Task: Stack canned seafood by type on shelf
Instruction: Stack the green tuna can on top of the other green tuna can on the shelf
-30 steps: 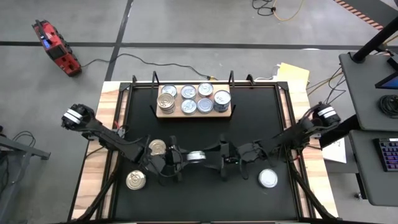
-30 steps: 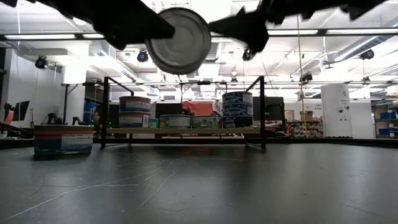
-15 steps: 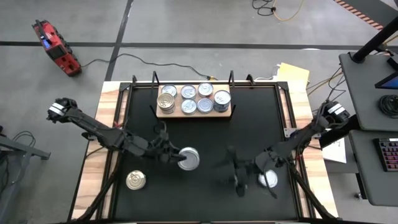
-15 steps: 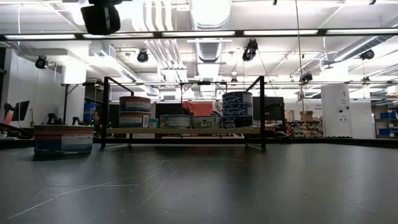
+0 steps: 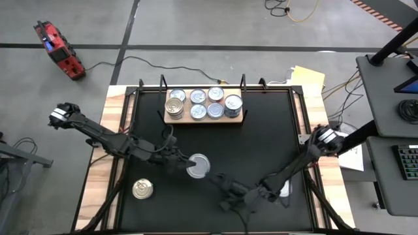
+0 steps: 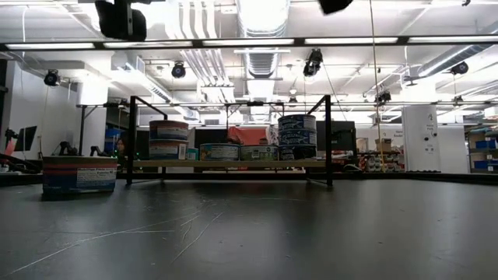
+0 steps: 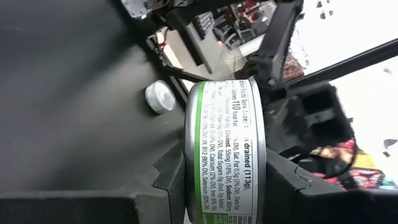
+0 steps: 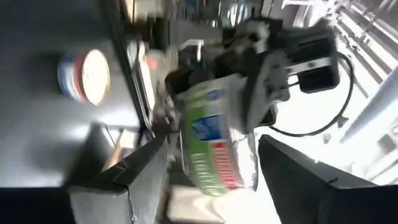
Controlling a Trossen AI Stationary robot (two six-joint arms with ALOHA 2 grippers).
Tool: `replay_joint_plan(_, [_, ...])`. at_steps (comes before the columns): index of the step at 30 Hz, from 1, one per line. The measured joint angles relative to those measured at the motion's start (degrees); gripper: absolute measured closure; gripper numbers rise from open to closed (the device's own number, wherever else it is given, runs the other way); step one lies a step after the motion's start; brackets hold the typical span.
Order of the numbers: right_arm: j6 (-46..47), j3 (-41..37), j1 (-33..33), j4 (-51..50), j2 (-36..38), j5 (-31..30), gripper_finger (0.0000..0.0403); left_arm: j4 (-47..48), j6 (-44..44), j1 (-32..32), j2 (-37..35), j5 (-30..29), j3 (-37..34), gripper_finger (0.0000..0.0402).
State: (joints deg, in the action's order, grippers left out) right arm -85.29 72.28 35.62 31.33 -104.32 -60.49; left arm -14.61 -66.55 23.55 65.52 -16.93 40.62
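Note:
My left gripper is shut on a silver-topped can with a green-edged label, held in the air over the table's middle. My right gripper is level, near and right of that can, and open. In the right wrist view the can shows between its fingers; I cannot tell whether they touch it. The shelf, a wooden board at the table's far side, carries several cans, some stacked. A gold-topped can stands near left. A silver can stands near right. My left gripper pinches the can by its two flat ends, one finger below and the other above. The fingers come level from the table's left. The can lies flat, top up, lifted clear of the table.
A black frame stands around the shelf at the table's far side. The table's wooden borders run along left and right. My right arm slants across the near right and partly covers the silver can. Bare black table lies between shelf and grippers.
My left gripper has risen and rolled, pulling a little toward the table's left. The can has turned from standing on edge, face toward the near edge, to lying flat, top up. My right gripper drew back toward the near edge, rolled, then swung left toward the can.

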Motion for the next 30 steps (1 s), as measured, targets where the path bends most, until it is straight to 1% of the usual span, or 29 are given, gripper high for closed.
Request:
replay_joint_plan(2, [-3.38,1.86,-0.54,-0.25,-1.88,-1.90,0.0160,-0.94,0.01,0.00,-0.01,0.08,0.02,0.0281])
replay_joint_plan(4, [-5.09,2.99,-1.13,-0.86,-2.79,-2.93,0.0156,-0.95,0.03,0.01,-0.02,1.35,0.01,0.0281])
replay_joint_plan(9, [-4.70,4.74,-2.56,-0.94,-3.16,-4.18,0.0158,-0.97,0.01,0.20,0.36,2.38,0.01,0.0281])
replay_joint_plan(13, [-4.70,5.06,-3.30,-1.03,-3.16,-4.02,0.0178,-0.87,0.68,0.24,0.87,2.73,0.02,0.0281])
replay_joint_plan(17, [-5.63,5.06,-3.41,-1.26,-3.16,-3.87,0.0216,-1.11,2.11,0.24,0.90,2.75,0.01,0.0280])
replay_joint_plan(18, [-5.79,5.06,-3.41,-1.27,-3.16,-3.80,0.0227,-1.38,2.10,0.26,0.90,2.93,0.02,0.0271])
replay_joint_plan(19, [-5.68,5.06,-3.37,-1.15,-3.16,-3.74,0.0240,-1.36,2.84,0.26,0.90,2.90,0.02,0.0249])
replay_joint_plan(22, [-4.68,5.02,-3.41,-1.10,-3.10,-3.95,0.0272,-0.73,8.14,0.24,0.89,2.14,0.02,0.0156])
replay_joint_plan(25, [-4.51,4.98,-3.43,-1.23,-3.10,-4.11,0.0273,-0.96,15.12,0.10,0.34,2.07,0.03,0.0074])
replay_joint_plan(27, [-4.33,4.98,-3.43,-1.18,-3.06,-4.24,0.0273,-0.90,19.77,-0.02,-0.28,2.14,0.04,0.0037])
replay_joint_plan(30, [-3.50,4.90,-3.53,-1.25,-2.66,-4.71,0.0273,-0.91,28.18,-0.18,-1.21,2.13,0.04,0.0014])
